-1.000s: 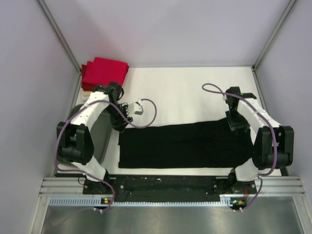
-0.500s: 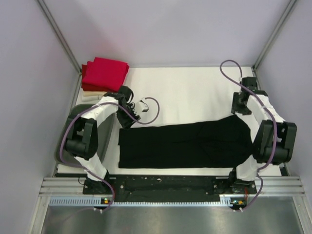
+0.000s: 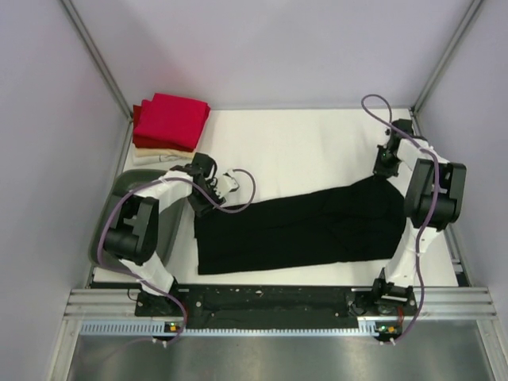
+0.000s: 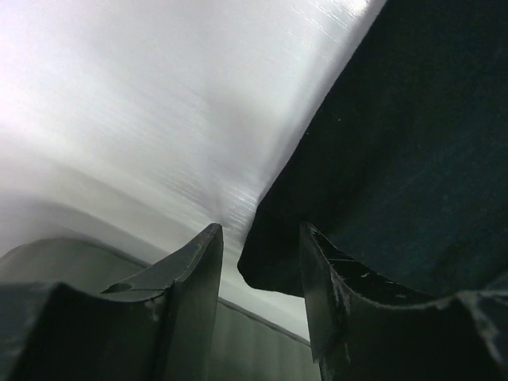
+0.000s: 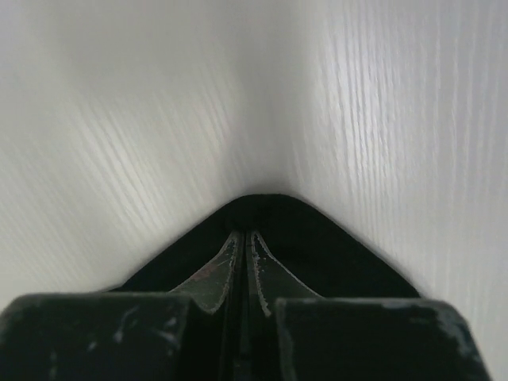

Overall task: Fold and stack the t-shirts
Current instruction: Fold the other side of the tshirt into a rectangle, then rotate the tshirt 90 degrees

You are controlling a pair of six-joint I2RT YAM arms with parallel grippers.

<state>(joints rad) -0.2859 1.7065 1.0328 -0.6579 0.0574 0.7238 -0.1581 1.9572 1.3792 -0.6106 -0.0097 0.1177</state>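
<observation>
Top external: black t-shirt [image 3: 302, 226] lies spread flat from 9 to 3 o'clock on the near half of the table [image 3: 302, 143], with bare white top open toward 12. Folded red t-shirts [image 3: 168, 119] sit at 10 o'clock on a cream t-shirt [image 3: 151, 156], of which only an edge shows. Grey tub [image 3: 109, 208] at 9 is mostly hidden under the left arm. Right gripper [image 5: 244, 234] is pinched tight on the shirt's 2 o'clock corner, where the cloth peaks up. Left gripper [image 4: 258, 230] is about half spread, with the 10 o'clock corner between its fingers, unclamped.
</observation>
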